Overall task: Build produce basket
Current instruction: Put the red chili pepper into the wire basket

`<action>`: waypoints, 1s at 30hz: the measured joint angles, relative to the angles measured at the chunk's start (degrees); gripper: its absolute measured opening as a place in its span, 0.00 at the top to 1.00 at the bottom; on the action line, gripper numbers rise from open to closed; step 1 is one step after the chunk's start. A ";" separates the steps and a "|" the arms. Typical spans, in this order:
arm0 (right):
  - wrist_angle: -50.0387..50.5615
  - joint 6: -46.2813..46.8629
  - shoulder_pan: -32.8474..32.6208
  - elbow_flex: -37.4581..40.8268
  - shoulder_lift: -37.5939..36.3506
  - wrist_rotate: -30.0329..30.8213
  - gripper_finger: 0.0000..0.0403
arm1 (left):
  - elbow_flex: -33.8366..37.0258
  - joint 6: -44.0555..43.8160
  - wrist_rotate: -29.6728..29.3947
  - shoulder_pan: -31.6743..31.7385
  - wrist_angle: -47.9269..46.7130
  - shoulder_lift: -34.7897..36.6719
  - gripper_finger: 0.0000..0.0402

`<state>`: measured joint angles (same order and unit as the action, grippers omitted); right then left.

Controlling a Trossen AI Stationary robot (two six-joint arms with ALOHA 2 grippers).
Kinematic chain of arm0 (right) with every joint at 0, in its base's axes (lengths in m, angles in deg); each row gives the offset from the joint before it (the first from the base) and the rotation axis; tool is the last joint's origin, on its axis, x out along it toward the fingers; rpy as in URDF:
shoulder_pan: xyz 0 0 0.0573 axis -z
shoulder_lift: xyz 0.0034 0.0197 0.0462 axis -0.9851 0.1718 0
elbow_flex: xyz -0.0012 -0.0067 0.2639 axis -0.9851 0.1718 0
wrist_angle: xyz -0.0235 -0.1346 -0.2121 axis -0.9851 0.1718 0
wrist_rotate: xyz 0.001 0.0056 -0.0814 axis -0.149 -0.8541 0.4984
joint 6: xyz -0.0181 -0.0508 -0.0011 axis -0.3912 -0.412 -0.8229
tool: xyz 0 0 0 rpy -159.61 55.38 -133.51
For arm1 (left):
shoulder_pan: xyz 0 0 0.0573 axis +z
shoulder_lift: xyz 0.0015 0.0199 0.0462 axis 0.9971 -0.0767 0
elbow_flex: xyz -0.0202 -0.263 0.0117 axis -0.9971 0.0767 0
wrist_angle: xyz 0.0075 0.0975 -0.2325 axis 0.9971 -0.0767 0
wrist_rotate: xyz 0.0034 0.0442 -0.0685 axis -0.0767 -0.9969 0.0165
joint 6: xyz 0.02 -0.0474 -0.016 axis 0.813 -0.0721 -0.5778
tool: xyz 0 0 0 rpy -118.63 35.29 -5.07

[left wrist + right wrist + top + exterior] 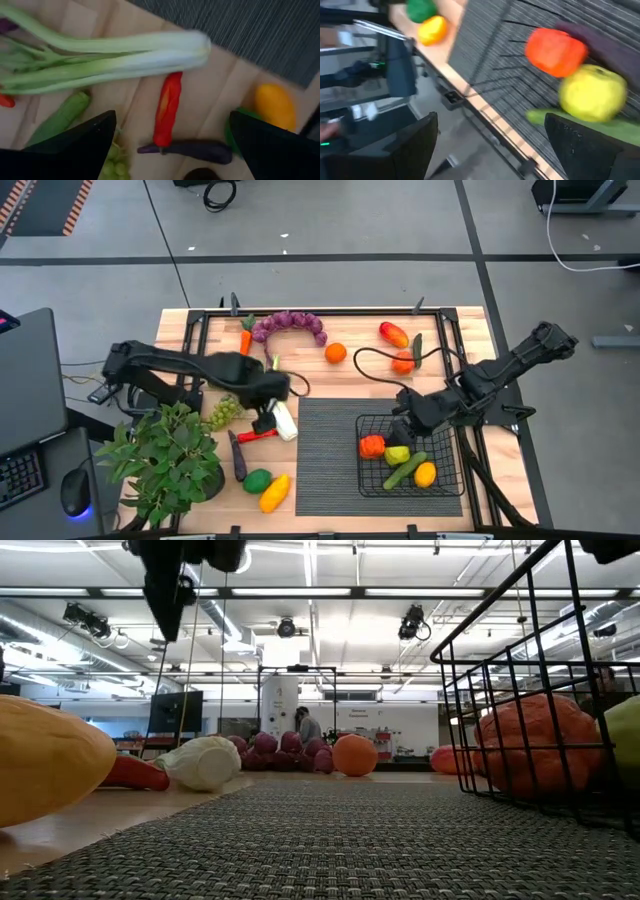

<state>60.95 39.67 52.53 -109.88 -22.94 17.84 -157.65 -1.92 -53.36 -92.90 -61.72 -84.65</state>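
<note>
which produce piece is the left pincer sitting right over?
The red chili, lying by the leek. The open left pincer is directly over it; the leek, eggplant and green grapes lie just off to its sides.

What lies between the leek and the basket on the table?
Only bare ribbed mat lies between the leek and the basket, as the high view shows.

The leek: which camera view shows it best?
The left wrist view: the leek fills the picture beyond the open left gripper. The high view shows it small, the low view only its white end; the right wrist view misses it.
</note>
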 joint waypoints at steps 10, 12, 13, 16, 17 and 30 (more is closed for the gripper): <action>-0.12 9.57 -9.26 0.00 0.99 16.79 0.09 | 0.10 14.91 0.03 -2.66 -4.55 -14.69 0.01; -0.15 10.63 -10.80 0.00 1.15 18.04 0.09 | 1.55 16.19 -0.01 -2.66 -3.46 -15.20 0.01; -0.19 11.27 -11.38 0.00 1.24 18.82 0.09 | 2.74 16.19 0.00 -2.66 -2.96 -15.20 0.01; -0.03 12.97 -13.02 0.00 1.74 20.69 0.09 | 7.28 16.15 0.22 -3.23 -2.65 -14.65 0.01; -0.01 13.48 -13.18 0.00 1.85 21.19 0.09 | 8.91 16.10 0.94 -3.46 -2.58 -14.07 0.01; 0.47 15.04 -10.26 0.00 3.04 22.09 0.09 | 24.44 5.72 6.82 -5.58 15.76 -4.96 0.01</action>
<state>61.42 54.71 42.28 -109.88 -19.90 39.92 -133.21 3.79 -46.54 -98.48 -45.96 -89.61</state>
